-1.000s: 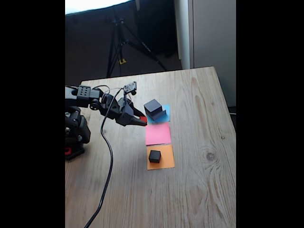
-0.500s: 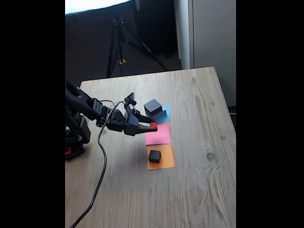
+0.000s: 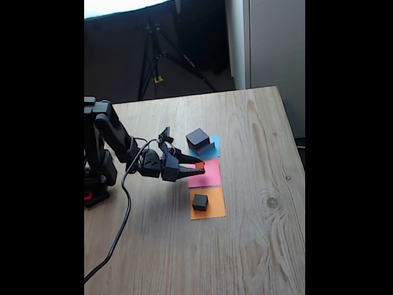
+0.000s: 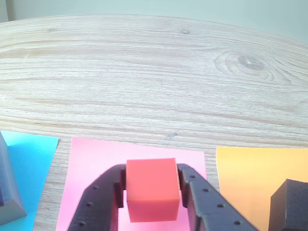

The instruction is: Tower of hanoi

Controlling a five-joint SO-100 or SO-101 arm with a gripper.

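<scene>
My gripper (image 4: 153,192) is pinching the tiny red cube (image 4: 152,188), with 1 black finger (image 4: 98,202) pressed against each side of it, and in the wrist view the cube sits over the pink paper square (image 4: 91,163); I cannot tell whether it touches the paper or hangs just above it. In the fixed view my gripper (image 3: 198,166) reaches out from my arm (image 3: 110,138) at the left side of the worktop (image 3: 258,246), with the red cube (image 3: 199,165) over the far-left part of the pink square (image 3: 207,175). The 3 paper squares lie in a row: in the wrist view the blue paper square (image 4: 31,163) is to the left of the pink one and the orange paper square (image 4: 250,178) to the right, with strips of bare wood between them. On the blue square (image 3: 215,146) stands a large dark grey block (image 3: 202,149), whose corner shows at the left edge of the wrist view (image 4: 7,192). The small black cube (image 3: 199,201) rests on the orange square (image 3: 207,204), and shows in the wrist view at the lower right (image 4: 288,207). A black cable (image 3: 123,227) trails from my arm across the worktop toward the near edge.
</scene>
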